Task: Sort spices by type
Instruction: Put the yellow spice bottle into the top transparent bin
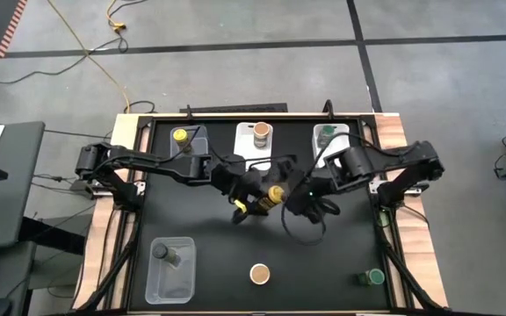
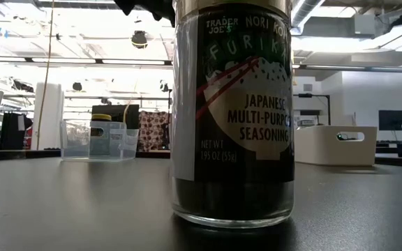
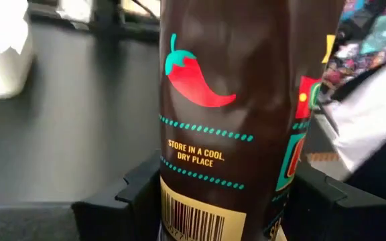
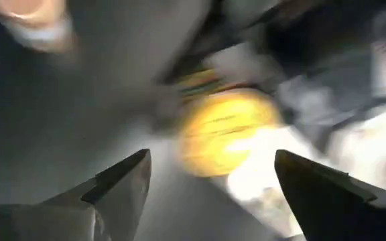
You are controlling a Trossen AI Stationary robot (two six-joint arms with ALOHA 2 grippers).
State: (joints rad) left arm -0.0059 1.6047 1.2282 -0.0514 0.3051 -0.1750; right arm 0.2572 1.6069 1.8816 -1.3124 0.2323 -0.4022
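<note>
Left jaws clamped around yellow-topped spice jar; right jaws wide apart, empty.

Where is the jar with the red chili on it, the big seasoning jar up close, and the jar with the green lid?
Chili jar (image 3: 246, 114), left wrist view, on its brown label.
Seasoning jar (image 2: 232, 118), low view, on its label.
Green-lid jar (image 1: 374, 277), high view, on its lid.
</note>
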